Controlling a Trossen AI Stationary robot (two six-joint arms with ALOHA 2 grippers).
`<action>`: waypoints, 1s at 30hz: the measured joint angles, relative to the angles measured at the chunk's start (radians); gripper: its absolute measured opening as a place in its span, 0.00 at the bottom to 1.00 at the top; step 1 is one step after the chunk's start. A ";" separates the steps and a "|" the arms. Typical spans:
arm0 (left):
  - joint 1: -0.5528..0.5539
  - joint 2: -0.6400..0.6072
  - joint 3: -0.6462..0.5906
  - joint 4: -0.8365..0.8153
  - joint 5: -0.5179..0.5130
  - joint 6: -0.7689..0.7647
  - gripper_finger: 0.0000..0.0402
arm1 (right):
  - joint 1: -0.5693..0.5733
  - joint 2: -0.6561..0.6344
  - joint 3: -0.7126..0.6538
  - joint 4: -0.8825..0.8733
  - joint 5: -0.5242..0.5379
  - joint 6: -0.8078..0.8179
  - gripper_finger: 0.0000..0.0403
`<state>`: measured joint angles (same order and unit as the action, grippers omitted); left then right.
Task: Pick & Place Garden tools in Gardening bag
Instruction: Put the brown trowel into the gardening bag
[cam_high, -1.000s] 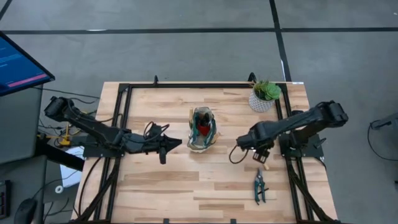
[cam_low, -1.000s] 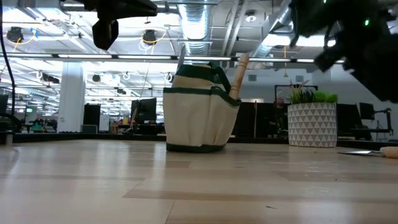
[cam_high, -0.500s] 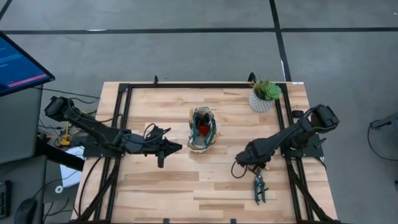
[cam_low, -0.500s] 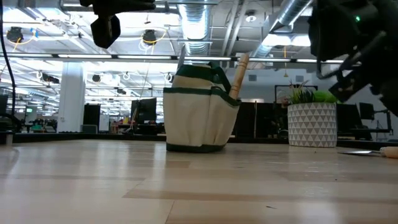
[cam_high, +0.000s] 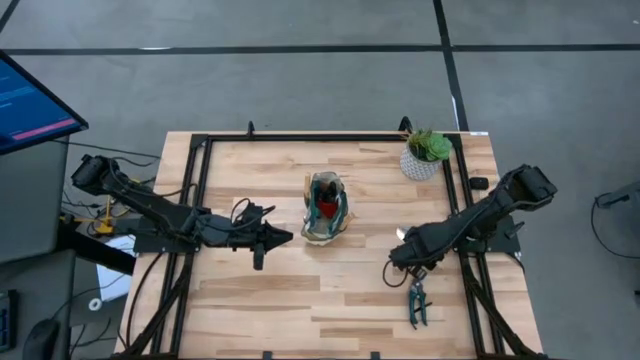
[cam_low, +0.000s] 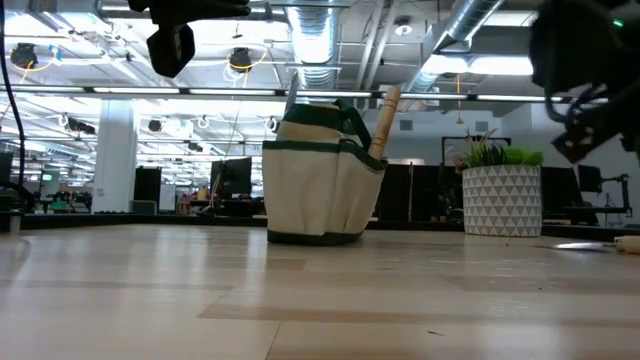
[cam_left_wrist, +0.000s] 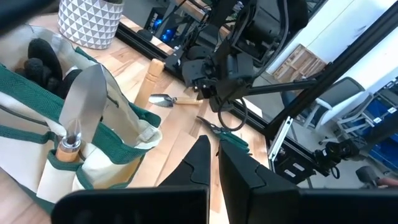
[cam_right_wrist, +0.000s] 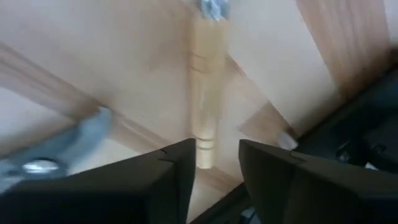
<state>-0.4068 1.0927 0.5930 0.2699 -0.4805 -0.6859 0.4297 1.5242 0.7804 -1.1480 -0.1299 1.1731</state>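
right gripper (cam_high: 418, 263): has swung down from mid-table over the last second, now low over the trowel (cam_right_wrist: 204, 93); fingers (cam_right_wrist: 166, 180) parted either side of its wooden handle, holding nothing
pruning shears (cam_high: 416, 301): on table just beside right gripper, untouched
gardening bag (cam_high: 325, 208): mid-table, trowel and red glove already in it
left gripper (cam_high: 278, 237): waits beside bag, fingers nearly closed, empty
meaning: trowel pick about to start

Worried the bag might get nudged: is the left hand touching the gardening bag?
Apart. The high view shows a strip of bare table between the tip of the left hand and the gardening bag.
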 joint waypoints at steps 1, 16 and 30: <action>0.000 0.000 0.000 0.000 0.000 0.001 0.00 | 0.005 -0.007 -0.018 0.009 -0.011 0.013 0.26; 0.004 0.000 0.000 -0.001 -0.001 0.007 0.00 | -0.058 0.025 -0.033 0.188 -0.131 -0.026 0.09; 0.042 0.000 0.000 -0.001 -0.001 0.053 0.00 | -0.373 0.029 0.210 0.353 0.071 -0.377 0.04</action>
<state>-0.3649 1.0927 0.5930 0.2691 -0.4818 -0.6327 0.0564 1.5531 0.9907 -0.7951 -0.0586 0.7965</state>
